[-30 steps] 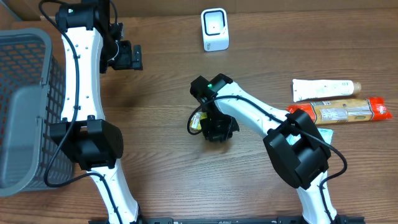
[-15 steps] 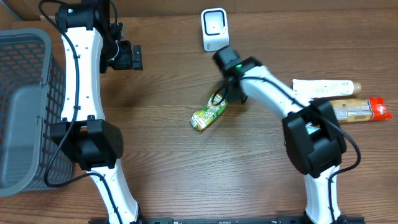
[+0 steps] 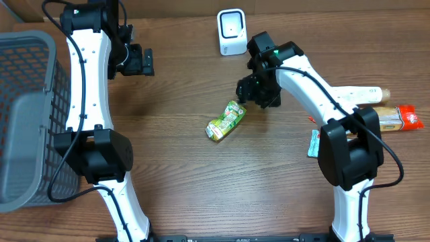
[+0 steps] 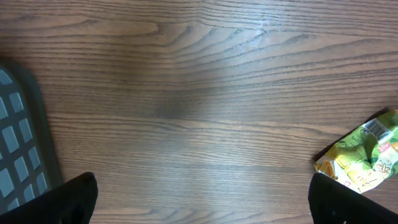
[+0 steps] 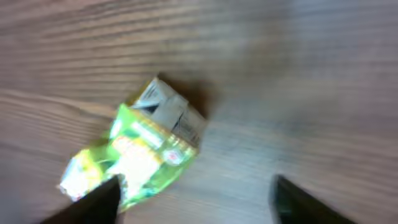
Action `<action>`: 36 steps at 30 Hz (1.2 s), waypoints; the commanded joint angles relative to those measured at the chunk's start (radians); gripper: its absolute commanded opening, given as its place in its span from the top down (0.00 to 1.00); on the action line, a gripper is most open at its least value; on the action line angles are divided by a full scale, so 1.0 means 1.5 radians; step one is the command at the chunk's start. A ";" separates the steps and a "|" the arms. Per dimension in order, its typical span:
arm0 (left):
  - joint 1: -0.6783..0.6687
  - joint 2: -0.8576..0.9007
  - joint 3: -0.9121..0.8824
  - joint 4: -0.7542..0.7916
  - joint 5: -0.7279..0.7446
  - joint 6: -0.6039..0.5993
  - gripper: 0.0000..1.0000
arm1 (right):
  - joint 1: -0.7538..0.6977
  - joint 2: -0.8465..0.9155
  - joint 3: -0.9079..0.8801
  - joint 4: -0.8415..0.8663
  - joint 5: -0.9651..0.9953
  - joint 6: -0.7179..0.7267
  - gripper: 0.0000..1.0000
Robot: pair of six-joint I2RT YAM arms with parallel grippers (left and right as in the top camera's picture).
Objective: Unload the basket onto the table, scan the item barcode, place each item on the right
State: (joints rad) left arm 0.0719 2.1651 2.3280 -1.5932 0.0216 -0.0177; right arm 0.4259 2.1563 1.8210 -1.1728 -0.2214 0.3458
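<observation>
Green pouch [image 3: 226, 122] is being observed lying mid-table, free of both grippers. It is being blurred in the right wrist view and cut off at the frame edge in the left wrist view. Its long axis is being seen running diagonally, upper end toward the white scanner [image 3: 232, 31]. No lettering is being made out. Right gripper [image 3: 258, 94] is being held just beside that end, fingers spread, empty. Left gripper [image 3: 139, 62] is being held wide, well apart.

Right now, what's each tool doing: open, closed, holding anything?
Left tool: open, holding nothing.
Right tool: open, empty; the green pouch lies free beside it.
</observation>
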 commanded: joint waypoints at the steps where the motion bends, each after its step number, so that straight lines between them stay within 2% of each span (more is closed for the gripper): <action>1: -0.005 0.006 -0.002 0.001 -0.002 0.012 0.00 | 0.045 -0.025 -0.004 0.013 -0.041 0.142 0.00; 7: -0.005 0.006 -0.002 0.001 -0.002 0.012 0.00 | 0.097 -0.024 -0.099 0.101 0.005 0.347 0.00; 15: -0.005 0.006 -0.002 0.001 -0.002 0.012 0.01 | 0.143 -0.024 -0.189 0.245 0.008 0.398 0.00; 18: -0.005 0.006 -0.002 0.001 -0.002 0.012 0.00 | 0.150 -0.024 -0.198 0.254 0.024 0.397 0.08; 19: -0.005 0.006 -0.002 0.001 -0.002 0.012 0.00 | 0.150 -0.024 -0.198 0.249 0.034 0.392 0.16; 22: -0.005 0.006 -0.002 0.001 -0.002 0.012 0.00 | 0.150 -0.024 -0.198 0.247 0.037 0.335 0.46; 24: -0.005 0.006 -0.002 0.001 -0.002 0.012 0.00 | 0.146 -0.024 -0.198 0.241 0.034 0.298 0.54; 30: -0.005 0.006 -0.002 0.001 -0.002 0.012 0.01 | 0.120 -0.024 -0.187 0.232 -0.032 0.138 0.56; 32: -0.005 0.006 -0.002 0.001 -0.002 0.012 0.00 | 0.106 -0.024 -0.178 0.232 -0.093 0.045 0.56; 36: -0.005 0.006 -0.002 0.001 -0.002 0.012 0.00 | 0.074 -0.024 -0.168 0.223 -0.275 -0.200 0.53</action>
State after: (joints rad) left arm 0.0719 2.1651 2.3280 -1.5932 0.0216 -0.0177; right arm 0.5701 2.1384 1.5417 -0.8352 -0.3946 0.3916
